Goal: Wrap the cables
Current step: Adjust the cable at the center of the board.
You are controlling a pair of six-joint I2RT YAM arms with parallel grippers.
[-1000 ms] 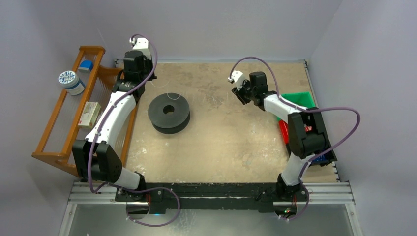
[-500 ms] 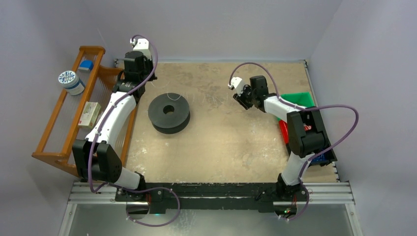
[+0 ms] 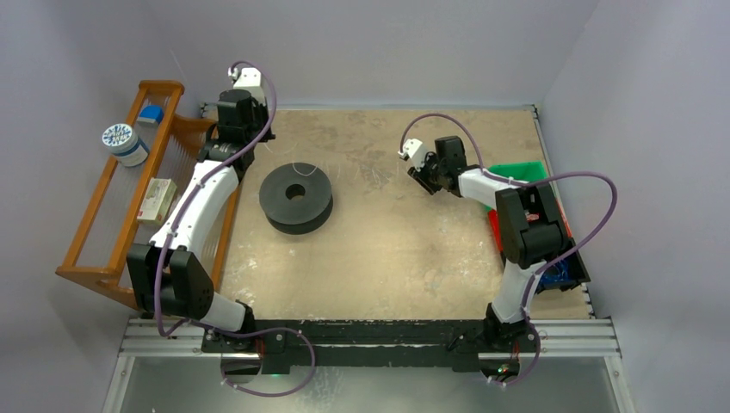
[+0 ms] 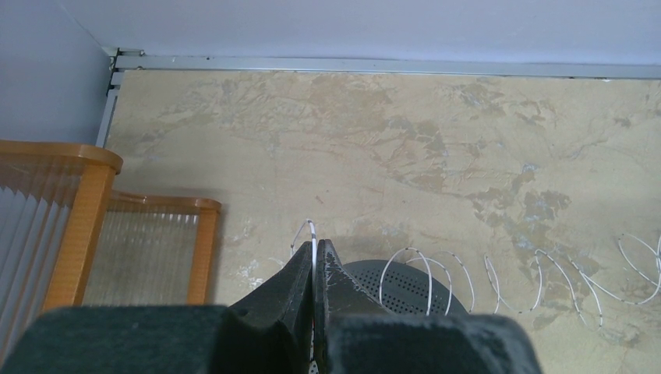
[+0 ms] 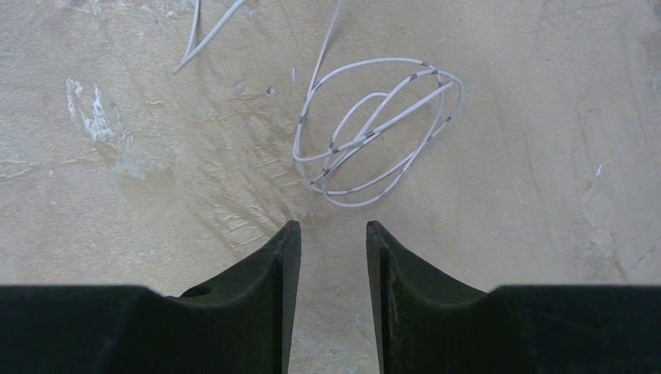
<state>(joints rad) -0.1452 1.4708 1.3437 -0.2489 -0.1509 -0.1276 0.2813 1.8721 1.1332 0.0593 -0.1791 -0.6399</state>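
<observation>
From my left wrist, the spool (image 4: 409, 287) is mostly hidden behind my left gripper (image 4: 314, 265), and the cable (image 4: 311, 234) vanishes where the jaws meet. Its coils run off the right edge. From my right wrist, three strands leave the top edge. From above, the cable is too thin to trace.
</observation>
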